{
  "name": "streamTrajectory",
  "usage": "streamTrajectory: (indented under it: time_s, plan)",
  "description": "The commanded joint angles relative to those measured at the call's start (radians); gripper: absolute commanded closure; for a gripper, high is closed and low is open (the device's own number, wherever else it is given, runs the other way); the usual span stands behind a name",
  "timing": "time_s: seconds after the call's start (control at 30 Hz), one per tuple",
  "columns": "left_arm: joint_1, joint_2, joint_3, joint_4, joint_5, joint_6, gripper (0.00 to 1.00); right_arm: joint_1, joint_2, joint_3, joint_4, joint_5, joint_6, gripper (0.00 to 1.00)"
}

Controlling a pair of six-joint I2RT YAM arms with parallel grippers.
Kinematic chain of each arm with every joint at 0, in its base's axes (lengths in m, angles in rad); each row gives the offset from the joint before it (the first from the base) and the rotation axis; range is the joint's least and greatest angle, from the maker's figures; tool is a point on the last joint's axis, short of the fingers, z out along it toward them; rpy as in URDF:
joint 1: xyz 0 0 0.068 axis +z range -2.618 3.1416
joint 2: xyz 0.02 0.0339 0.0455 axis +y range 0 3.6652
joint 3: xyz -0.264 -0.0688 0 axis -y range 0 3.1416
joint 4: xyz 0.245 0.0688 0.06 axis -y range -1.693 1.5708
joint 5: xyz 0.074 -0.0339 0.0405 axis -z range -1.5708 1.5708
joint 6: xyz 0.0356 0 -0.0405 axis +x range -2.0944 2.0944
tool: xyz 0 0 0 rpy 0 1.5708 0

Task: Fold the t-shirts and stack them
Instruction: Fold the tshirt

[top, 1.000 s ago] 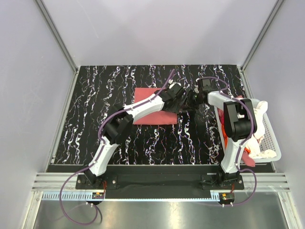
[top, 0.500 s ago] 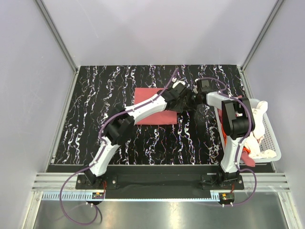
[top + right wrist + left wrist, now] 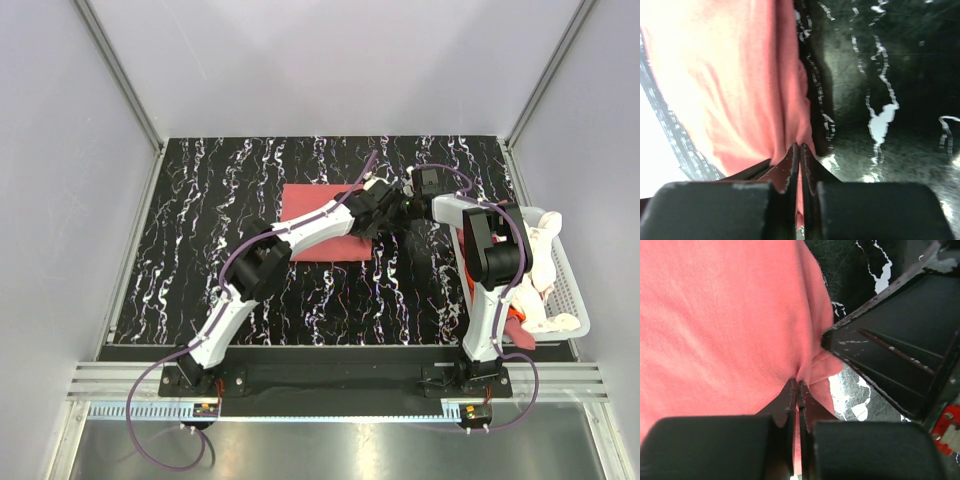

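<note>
on the left wrist feed, the left gripper (image 3: 797, 386) had its two dark fingers pressed together, pinching a small ridge of the salmon-pink soft cloth t-shirt (image 3: 715, 320) right at the garment's edge, with a sliver of pink showing in the slit between the fingers. the right gripper (image 3: 799, 148) looked the same on its own feed: tips nipped together on a raised fold of that pink cloth, with pink showing below the tips. in the left wrist feed the right gripper's black housing loomed just beside the left fingers, so i read the two pinches as sitting close together on the same edge. from overhead, both arms reached to the right-hand edge of the shirt, which lay as a flat rectangle near the middle of the black white-veined marble-pattern tabletop (image 3: 200, 250), a little toward the far side. well to the right, at the table's right edge, stood the white plastic slatted basket (image 3: 572, 300) with more bunched shirts in it. i could make out orange cloth (image 3: 467, 285), red cloth (image 3: 516, 332) at its near corner and cream cloth (image 3: 545, 235).
</note>
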Motion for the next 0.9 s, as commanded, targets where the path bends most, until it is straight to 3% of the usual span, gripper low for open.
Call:
streamTrajectory:
  time_s: [0.0,0.87]
  plan:
    - [-0.001,-0.054,0.058,0.011,-0.013,0.016,1.00,0.010,-0.012,-0.013,0.079,-0.067,0.021,1.00]
    - [0.009,-0.139,0.064,0.017,0.063,0.006,1.00,0.015,-0.009,-0.164,0.456,-0.227,0.262,1.00]
